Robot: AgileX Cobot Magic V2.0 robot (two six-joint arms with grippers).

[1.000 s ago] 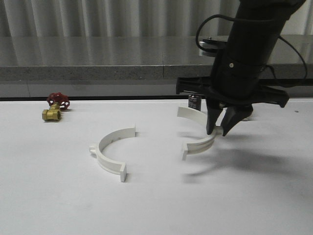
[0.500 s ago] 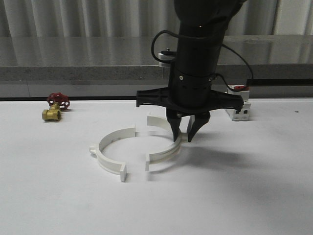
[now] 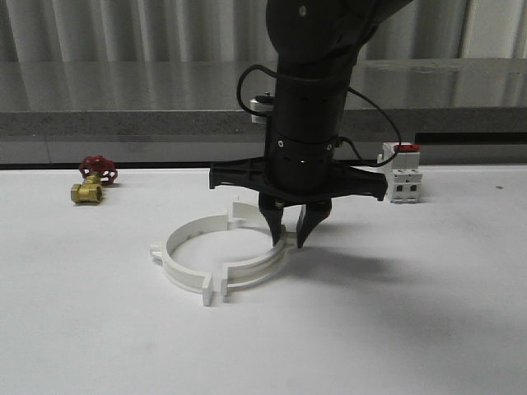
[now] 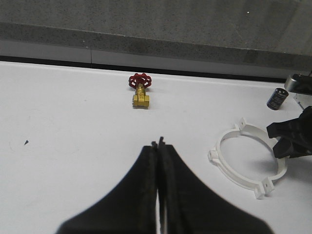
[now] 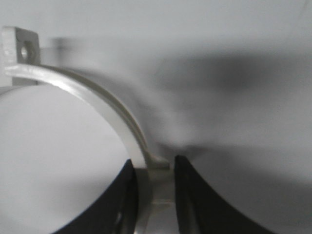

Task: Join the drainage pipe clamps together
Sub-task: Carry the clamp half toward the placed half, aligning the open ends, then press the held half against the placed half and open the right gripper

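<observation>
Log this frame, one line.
right gripper: shut on right clamp half | left clamp half: flanges nearly meeting | left gripper: shut, idle

No legible text, label, brand, number or sign anywhere. Nothing readable on the white breaker [image 3: 400,175] with its red top, nor on the brass valve [image 3: 92,181] across the bench [image 3: 428,329].

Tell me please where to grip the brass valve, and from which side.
Grip the brass body of the valve from above, jaws across its short sides. It lies flat on the table, and its red handwheel is round, so it offers a poorer hold, I think.
</observation>
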